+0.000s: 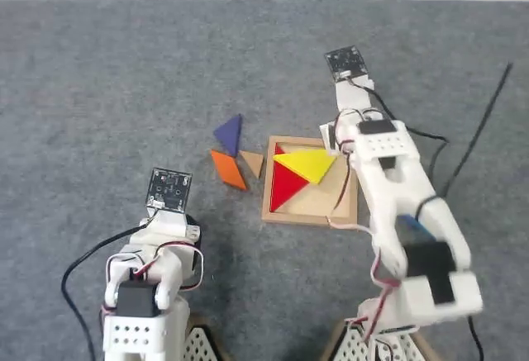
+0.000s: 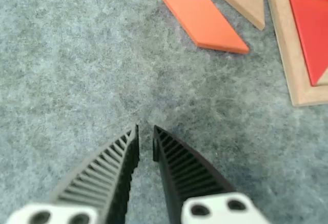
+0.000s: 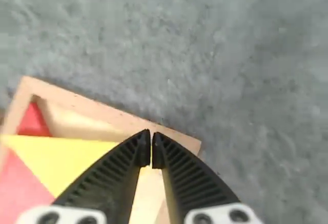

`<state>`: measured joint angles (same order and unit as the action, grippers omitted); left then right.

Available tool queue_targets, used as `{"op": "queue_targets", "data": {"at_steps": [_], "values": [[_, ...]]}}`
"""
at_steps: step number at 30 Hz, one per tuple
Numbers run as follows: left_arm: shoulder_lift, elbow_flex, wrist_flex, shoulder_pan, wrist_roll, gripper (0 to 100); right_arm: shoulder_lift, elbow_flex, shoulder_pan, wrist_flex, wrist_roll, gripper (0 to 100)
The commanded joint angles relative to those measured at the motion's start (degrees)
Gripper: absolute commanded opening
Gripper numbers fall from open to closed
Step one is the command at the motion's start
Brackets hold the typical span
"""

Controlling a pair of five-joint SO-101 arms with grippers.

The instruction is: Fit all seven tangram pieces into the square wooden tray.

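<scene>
The square wooden tray (image 1: 307, 218) holds a red triangle (image 1: 285, 187) and a yellow triangle (image 1: 307, 163) that lies partly over it. Left of the tray on the carpet lie a blue triangle (image 1: 230, 134), an orange parallelogram (image 1: 228, 169) and a tan triangle (image 1: 252, 163). My right gripper (image 3: 151, 133) is shut and empty, its tips over the tray's far right corner (image 3: 177, 134), beside the yellow triangle (image 3: 61, 157). My left gripper (image 2: 146, 129) is slightly open over bare carpet, short of the orange parallelogram (image 2: 205, 21) and the tan triangle (image 2: 245, 1).
Grey carpet covers the table. The right arm (image 1: 397, 187) stretches along the tray's right side, with a bit of blue (image 1: 413, 227) showing beside it. Cables trail near both arm bases. The left arm's base (image 1: 145, 303) stands at the front left.
</scene>
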<state>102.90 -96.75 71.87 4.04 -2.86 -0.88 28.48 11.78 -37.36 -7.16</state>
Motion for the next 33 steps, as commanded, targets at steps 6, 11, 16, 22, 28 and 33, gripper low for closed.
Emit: {"op": "queue_targets", "data": {"at_steps": [6,11,16,22,28,33], "values": [[1.0,0.3,0.3,0.3,-0.4,5,-13.5,8.4,16.2,2.2,1.8,0.7],[1.0,0.3,0.3,0.3,-0.4,5,-7.8,8.0,20.7,3.1,1.4,0.7],[1.0,0.3,0.3,0.3,-0.4,5,-1.3,8.0,20.5,5.6,-0.9,0.7],[1.0,0.3,0.3,0.3,-0.4,5,0.7,6.9,17.0,6.5,-1.1,0.7],[1.0,0.3,0.3,0.3,-0.4,5,0.9,6.2,12.8,6.9,-1.1,0.7],[1.0,0.3,0.3,0.3,-0.4,5,0.9,6.2,11.3,7.1,-3.3,0.7]]}}
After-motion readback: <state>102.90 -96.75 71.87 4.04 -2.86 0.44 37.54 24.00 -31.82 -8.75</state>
